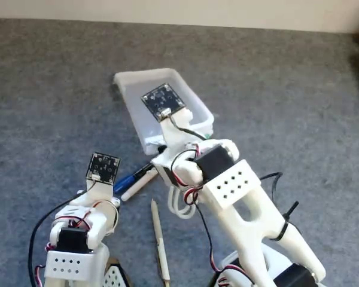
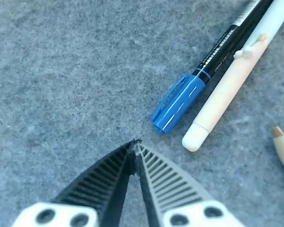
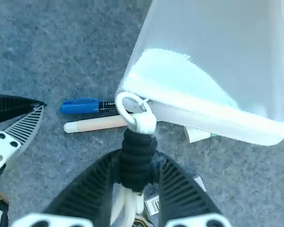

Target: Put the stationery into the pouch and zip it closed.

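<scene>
A translucent white pouch [image 1: 158, 98] lies on the grey carpet, its zipper edge [image 3: 199, 111] facing the arms. My right gripper [image 3: 138, 158] is shut on the black wrap of a bundled white cord, just below its white loop [image 3: 132, 109]. A blue-capped black marker [image 2: 180, 104] and a cream pen [image 2: 225, 90] lie side by side just outside the pouch mouth. My left gripper [image 2: 135, 143] is shut with nothing in it, its tips a short way from the marker's cap. A beige pen [image 1: 160, 239] lies between the arms.
A small white and green item [image 3: 196, 135] peeks from under the pouch's edge. White cord loops [image 1: 182, 206] hang by the right arm. The left gripper [image 3: 14, 118] appears in the right wrist view beside the marker [image 3: 85, 105]. Open carpet lies all around.
</scene>
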Available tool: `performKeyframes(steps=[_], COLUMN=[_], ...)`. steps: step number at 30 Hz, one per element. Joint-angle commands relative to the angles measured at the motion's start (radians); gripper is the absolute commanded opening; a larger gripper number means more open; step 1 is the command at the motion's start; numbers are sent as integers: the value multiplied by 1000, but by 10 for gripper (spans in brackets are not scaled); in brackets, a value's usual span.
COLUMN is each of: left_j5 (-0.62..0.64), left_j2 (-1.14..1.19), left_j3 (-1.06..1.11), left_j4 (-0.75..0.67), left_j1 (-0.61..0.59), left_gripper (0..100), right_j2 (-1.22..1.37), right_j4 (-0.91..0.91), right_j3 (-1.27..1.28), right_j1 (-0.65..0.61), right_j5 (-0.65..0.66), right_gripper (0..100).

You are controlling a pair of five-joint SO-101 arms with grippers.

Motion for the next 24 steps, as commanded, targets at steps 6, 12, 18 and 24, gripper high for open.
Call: performKeyframes(steps=[6, 12, 18, 24], left_j5=[8, 8, 6, 6], left_j2=[-12, -12, -13, -15], left_j3=[22, 22, 19, -44], left_j4=[3, 3, -5, -49], left_j1=[-12, -10, -13, -16], left_gripper=[5, 5, 5, 5], right_j2=[-50, -50, -50, -50], right_j4=[-176, -183, -185, -185], right_j3=[142, 159, 162, 163], right_j1=[-12, -12, -12, -12], right_j5=[9, 9, 8, 8], right_gripper=[5, 5, 5, 5])
